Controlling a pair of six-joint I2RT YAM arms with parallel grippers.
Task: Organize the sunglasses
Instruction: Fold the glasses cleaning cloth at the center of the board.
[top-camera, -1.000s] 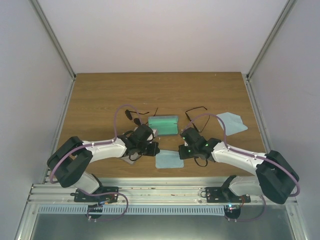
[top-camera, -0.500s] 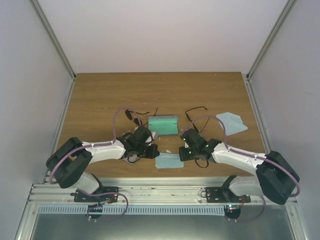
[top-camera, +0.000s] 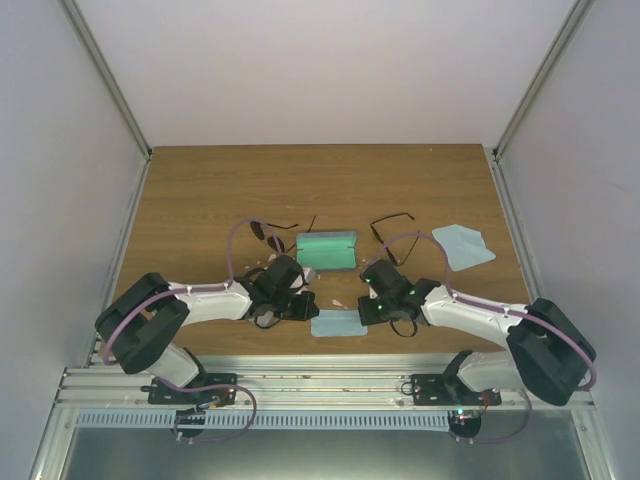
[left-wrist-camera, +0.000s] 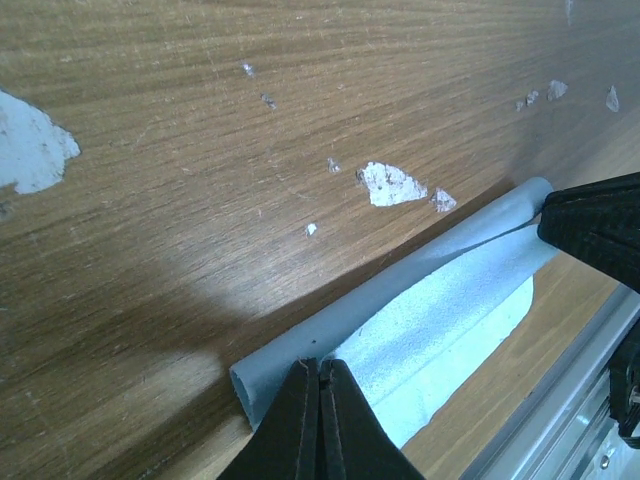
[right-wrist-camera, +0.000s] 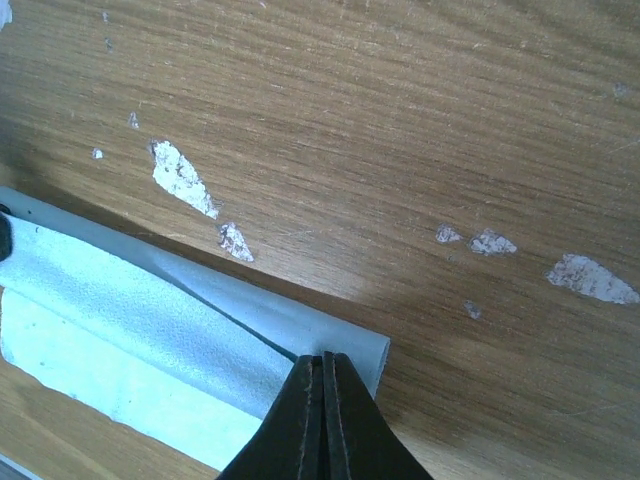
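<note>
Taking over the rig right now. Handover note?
Left gripper: shut, tips at one end of the blue-grey cloth.
Right gripper: shut, tips at its other end. Whether either one pinches it is unclear.
Dark-lens sunglasses and paler-lens sunglasses lie on the table, left and right of the open green case, neither held.
Done: nothing stowed.
Left: both pairs.

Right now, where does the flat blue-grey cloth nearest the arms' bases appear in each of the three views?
Top external: the flat blue-grey cloth lies just below the picture's centre, between the left end effector and the right end effector.
Left wrist: the cloth runs diagonally across the lower right.
Right wrist: the cloth fills the lower left.
Shared landmark: the right end effector, at the left wrist view's right edge and bottom centre of its own view.
</note>
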